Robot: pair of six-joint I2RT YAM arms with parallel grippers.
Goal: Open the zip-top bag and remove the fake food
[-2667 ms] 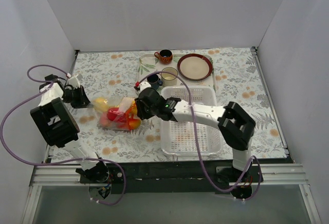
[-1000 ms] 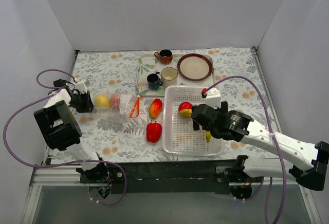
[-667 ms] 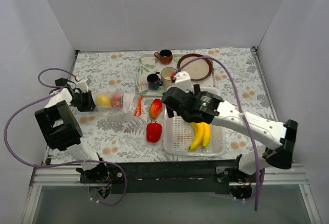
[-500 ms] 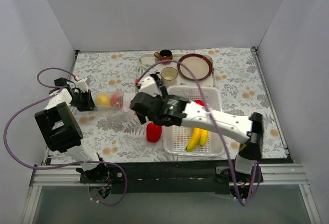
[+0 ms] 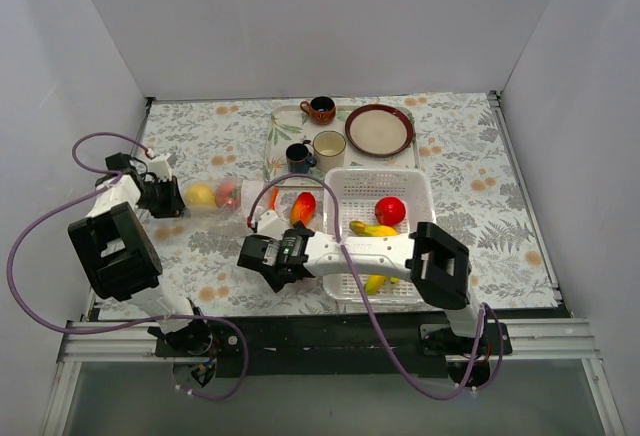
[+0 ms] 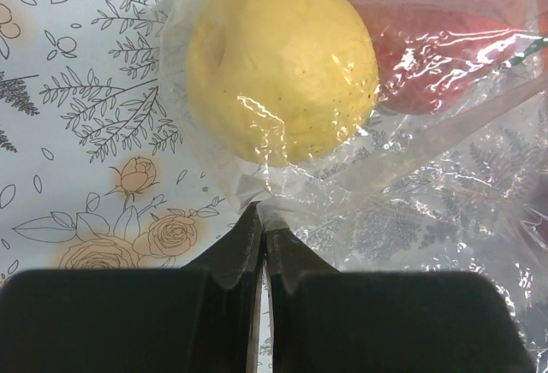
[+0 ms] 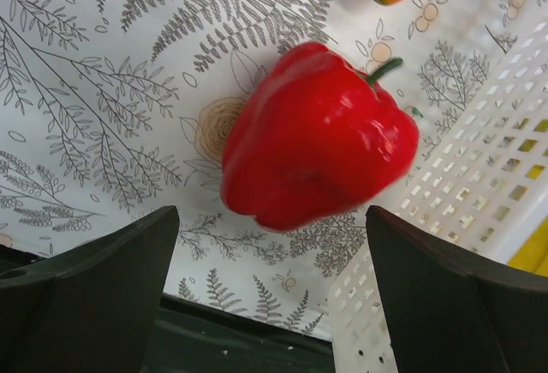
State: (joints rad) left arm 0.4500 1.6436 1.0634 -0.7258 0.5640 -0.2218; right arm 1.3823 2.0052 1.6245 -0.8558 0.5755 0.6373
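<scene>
Top external view shows the left gripper [image 5: 165, 199] clenched on one end of the zip-top bag [image 5: 213, 200], which lies on the floral table [image 5: 470, 156] left of the white basket [image 5: 365, 191], a lemon [image 5: 200, 195] and a pink-red fruit [image 5: 228, 193] inside it. Right wrist view has the right gripper [image 7: 272, 213] spread wide, fingers either side of a red pepper [image 7: 321, 146] lying just beside the basket. Bananas [image 5: 372, 228] and a red round fruit [image 5: 390, 210] lie in the basket, a mango [image 5: 302, 208] between bag and basket.

Left arm [image 5: 105, 246] reaching left, jaws closed, right arm [image 5: 352, 249] seemingly folded low, jaws wide apart.
</scene>
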